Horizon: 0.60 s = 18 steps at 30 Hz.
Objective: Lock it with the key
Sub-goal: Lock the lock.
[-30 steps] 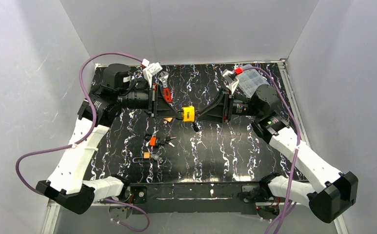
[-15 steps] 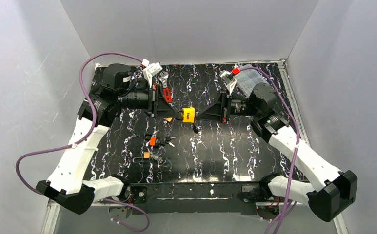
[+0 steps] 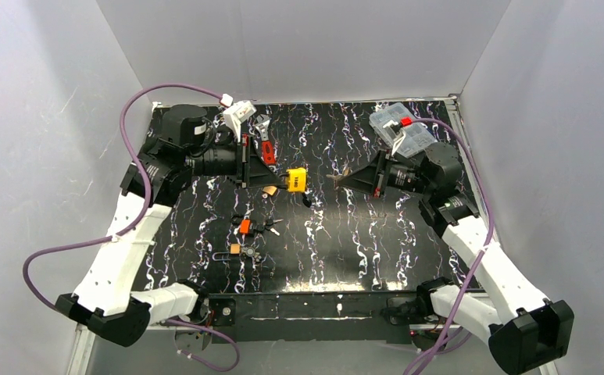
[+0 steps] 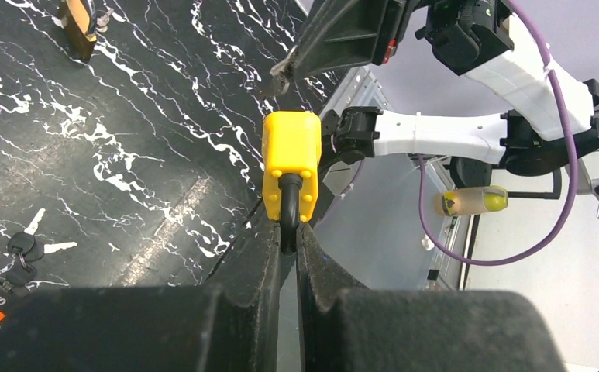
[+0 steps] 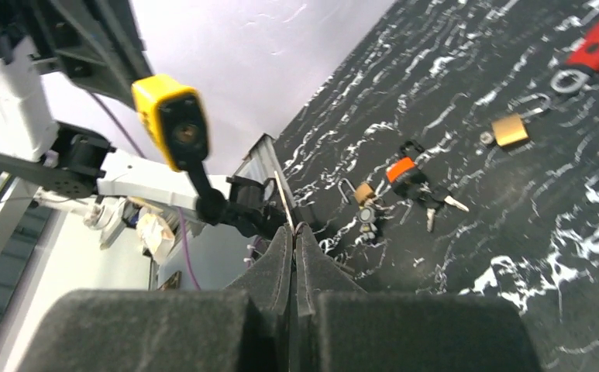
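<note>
Backing off toward 3 o'clock, the right gripper [image 3: 336, 178] has left the yellow, block-shaped padlock [image 3: 296, 180] and pinched its fingers together; whether a key sits between them I cannot tell. The left gripper [image 4: 288, 232] is clamped on the lock's black shackle, holding it above the middle of the black marbled table [image 3: 361, 242]. Its round keyway [image 5: 181, 133] looks empty, so inserting and turning the key seem left to do. The lock's long axis runs 9 to 3 o'clock, keyway end toward 3.
</note>
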Available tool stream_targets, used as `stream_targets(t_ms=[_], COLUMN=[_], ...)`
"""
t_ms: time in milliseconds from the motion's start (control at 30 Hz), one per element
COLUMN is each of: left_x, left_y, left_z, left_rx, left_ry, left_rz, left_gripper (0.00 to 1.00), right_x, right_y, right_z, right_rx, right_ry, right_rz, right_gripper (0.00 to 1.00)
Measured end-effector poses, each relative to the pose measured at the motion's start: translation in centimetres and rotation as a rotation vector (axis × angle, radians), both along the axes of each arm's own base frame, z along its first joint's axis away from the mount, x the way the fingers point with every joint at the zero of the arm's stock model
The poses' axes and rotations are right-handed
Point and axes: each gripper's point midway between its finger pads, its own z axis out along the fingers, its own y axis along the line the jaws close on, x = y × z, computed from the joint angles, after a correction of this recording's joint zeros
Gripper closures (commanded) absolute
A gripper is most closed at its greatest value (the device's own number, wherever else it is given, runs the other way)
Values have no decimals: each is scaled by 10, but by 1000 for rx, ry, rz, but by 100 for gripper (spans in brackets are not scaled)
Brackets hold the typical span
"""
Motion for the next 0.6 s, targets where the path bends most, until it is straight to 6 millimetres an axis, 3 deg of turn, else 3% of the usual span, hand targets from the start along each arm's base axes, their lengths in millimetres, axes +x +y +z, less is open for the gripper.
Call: stream_targets(t_ms=[167,300,467,600], left_x=[5,18,33,38], left_y=[1,-4,-35,-68], left_z=[-5,-32,-100,-157], left_rx=[19,74,234,346], left_ry=[-1,58,178,266], left_rz=[27,68,92,92], left_gripper=[100,100,100,100], right_x=[11,24,41,41], right_y=[-13,-23,-45,-59], right_z=[-25,-47,-95,-132], right_rx=[-43,-110,-255,-339], right_ry=[79,156,326,439], right_rz=[-89,-211,-413,-502], right_gripper=[99,99,99,99])
